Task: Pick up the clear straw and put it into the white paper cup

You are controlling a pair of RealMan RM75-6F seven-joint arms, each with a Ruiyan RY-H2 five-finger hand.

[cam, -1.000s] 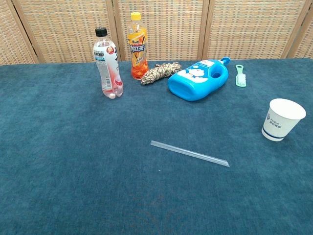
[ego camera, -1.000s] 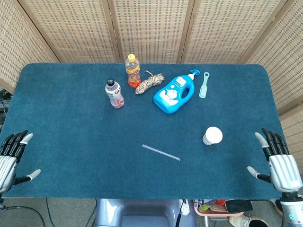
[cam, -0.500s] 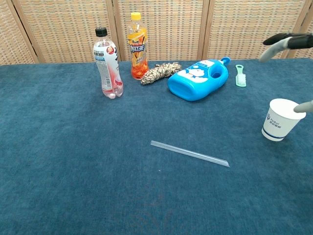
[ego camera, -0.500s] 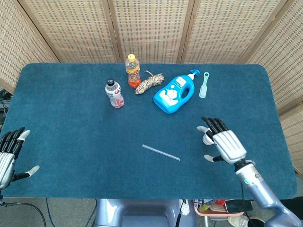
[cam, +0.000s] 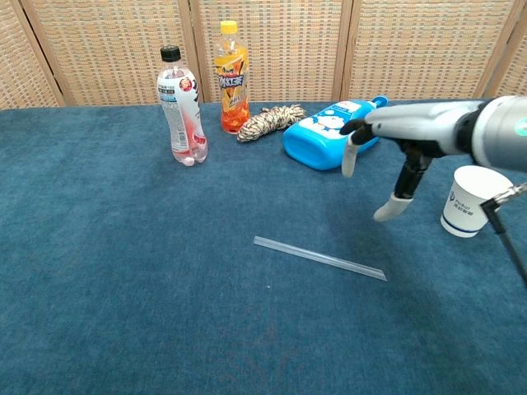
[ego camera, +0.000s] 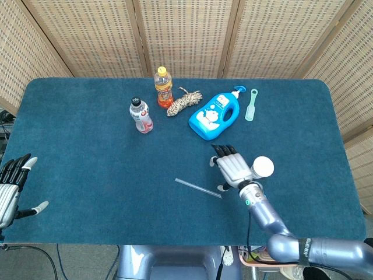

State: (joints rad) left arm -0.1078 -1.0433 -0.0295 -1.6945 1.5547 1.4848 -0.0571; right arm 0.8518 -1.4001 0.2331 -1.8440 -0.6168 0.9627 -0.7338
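The clear straw [ego camera: 198,188] [cam: 319,257] lies flat on the blue table, near the middle front. The white paper cup [ego camera: 261,167] [cam: 473,201] stands upright to its right. My right hand [ego camera: 232,168] [cam: 395,140] hovers open above the table between straw and cup, fingers spread, just over the straw's right end and holding nothing. My left hand [ego camera: 13,189] is open at the table's front left corner, far from the straw; the chest view does not show it.
At the back stand a clear bottle with pink contents [ego camera: 140,115] [cam: 181,105], an orange drink bottle [ego camera: 164,87] [cam: 231,79], a coil of rope [ego camera: 183,101] [cam: 270,121], a blue detergent jug [ego camera: 214,115] [cam: 332,134] and a green brush [ego camera: 251,104] [cam: 403,128].
My right hand has swung in from the table's right edge leftward, past the cup, to above the straw's right end. The left hand has hardly moved. The straw and cup lie as before.
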